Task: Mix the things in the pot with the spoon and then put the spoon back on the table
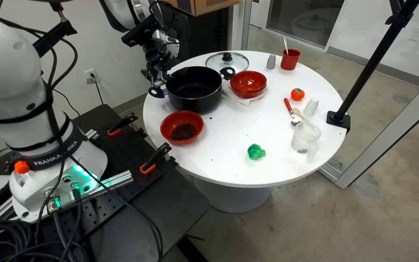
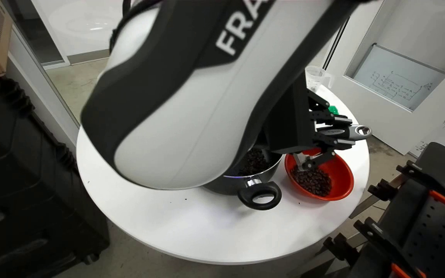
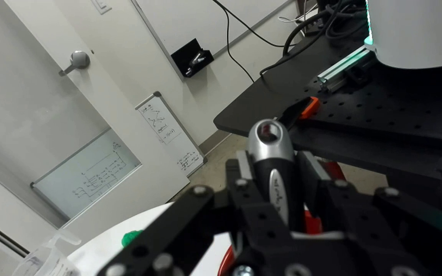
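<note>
Black and silver, the presumed spoon (image 3: 272,168) is pinched between the fingers (image 3: 245,165) of the gripper (image 2: 343,132), its handle (image 2: 353,132) along them, butt outward. The pot (image 1: 196,103) lies behind the fingers, opposite the butt; stirring would use the hidden end.

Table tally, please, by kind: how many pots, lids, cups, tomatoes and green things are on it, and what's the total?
Pot: 1
Lid: 1
Red cup and clear cup: 2
Tomato: 1
Green thing: 1
Total of these on the table: 6
</note>
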You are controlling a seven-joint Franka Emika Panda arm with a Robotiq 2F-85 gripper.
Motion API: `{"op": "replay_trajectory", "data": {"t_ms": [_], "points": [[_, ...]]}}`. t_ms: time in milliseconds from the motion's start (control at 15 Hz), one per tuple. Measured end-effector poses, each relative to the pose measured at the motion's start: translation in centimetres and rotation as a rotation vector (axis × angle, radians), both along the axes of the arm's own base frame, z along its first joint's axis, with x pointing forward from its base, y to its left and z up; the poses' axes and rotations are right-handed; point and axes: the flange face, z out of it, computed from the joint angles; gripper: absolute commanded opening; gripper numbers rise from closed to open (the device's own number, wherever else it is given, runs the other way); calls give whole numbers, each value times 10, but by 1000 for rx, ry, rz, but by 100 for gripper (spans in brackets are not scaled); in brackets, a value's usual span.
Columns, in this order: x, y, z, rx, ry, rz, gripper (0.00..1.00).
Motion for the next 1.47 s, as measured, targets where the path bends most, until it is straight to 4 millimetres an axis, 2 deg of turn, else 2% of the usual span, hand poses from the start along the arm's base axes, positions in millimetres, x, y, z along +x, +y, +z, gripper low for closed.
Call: {"op": "replay_trajectory", "data": {"t_ms": [333, 667, 933, 1133, 1467], "points": [[2, -7, 9, -73, -20, -24, 8], [5, -36, 4, -144, -9, -80, 8], [4, -57, -4, -274, -26, -123, 8], [-1, -53, -7, -386, -48, -118, 8], [-16, -21, -6, -572, -86, -45, 8]]}}
